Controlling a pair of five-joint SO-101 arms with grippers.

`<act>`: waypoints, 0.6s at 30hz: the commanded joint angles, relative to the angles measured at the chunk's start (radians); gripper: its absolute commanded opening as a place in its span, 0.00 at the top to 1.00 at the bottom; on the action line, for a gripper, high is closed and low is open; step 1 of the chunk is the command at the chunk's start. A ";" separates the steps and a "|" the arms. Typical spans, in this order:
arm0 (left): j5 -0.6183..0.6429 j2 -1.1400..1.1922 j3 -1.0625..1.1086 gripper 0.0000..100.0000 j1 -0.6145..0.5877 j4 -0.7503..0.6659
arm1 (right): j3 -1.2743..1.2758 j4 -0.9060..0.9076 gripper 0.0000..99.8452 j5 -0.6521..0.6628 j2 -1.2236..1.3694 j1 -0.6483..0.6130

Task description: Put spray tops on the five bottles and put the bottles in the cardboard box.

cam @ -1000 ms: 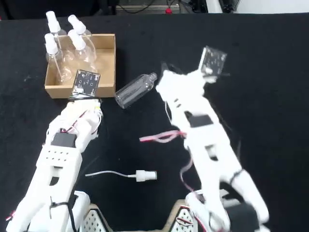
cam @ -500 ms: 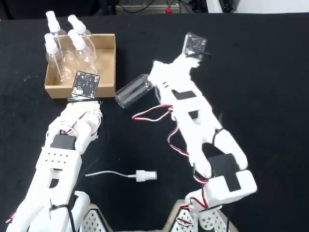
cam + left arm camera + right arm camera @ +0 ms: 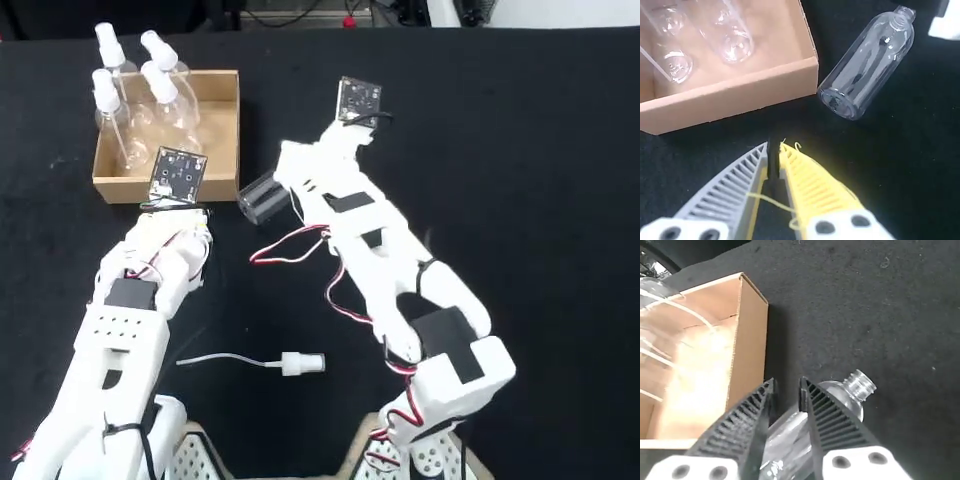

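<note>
Black table carries the cardboard box far left, with four capped bottles inside. One bare bottle lies beside it under the slightly parted right gripper. The spray top waits near. The left gripper is closed and empty.

- The left arm is made of white plastic segments, with a black patch on one of them. Thin red and yellow wires run near its wrist.
- The right arm is white too, with black patches. Red and white cables hang from it in loops.
- A small dark square board with pale dots sits on each wrist.
- The left gripper has one grey ribbed finger and one yellow finger, with a yellow thread across them.
- The right gripper has two black ribbed fingers on white bases with dark screw holes.
</note>
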 commanded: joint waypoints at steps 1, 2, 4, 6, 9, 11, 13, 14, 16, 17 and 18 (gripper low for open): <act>0.003 -0.021 -0.007 0.96 0.001 0.009 | -0.051 -0.026 0.92 0.000 0.004 -0.014; 0.003 -0.021 -0.007 0.96 0.001 0.009 | -0.051 -0.026 0.92 0.000 0.019 -0.014; 0.003 -0.021 -0.007 0.96 0.001 0.011 | -0.059 -0.028 0.92 0.000 0.067 -0.014; 0.003 -0.021 -0.007 0.96 0.001 0.011 | -0.076 -0.026 0.92 0.000 0.107 -0.014; 0.003 -0.023 -0.007 0.96 -0.002 0.011 | -0.094 -0.021 0.92 0.000 0.127 -0.011; 0.003 -0.023 -0.007 0.96 -0.005 0.011 | -0.088 -0.020 0.92 0.000 0.122 -0.011; 0.002 -0.023 -0.007 0.96 -0.005 0.011 | -0.061 -0.020 0.92 0.002 0.107 -0.012; 0.002 -0.023 -0.007 0.96 -0.005 0.011 | -0.044 -0.018 0.93 0.002 0.091 -0.009; 0.002 -0.025 -0.007 0.96 -0.005 0.011 | -0.005 0.011 0.93 0.035 0.041 -0.008; 0.002 -0.025 -0.007 0.96 -0.005 0.009 | 0.013 0.035 0.93 0.069 0.005 -0.008; 0.002 -0.025 -0.007 0.96 -0.005 0.009 | 0.033 0.060 0.92 0.109 -0.038 -0.011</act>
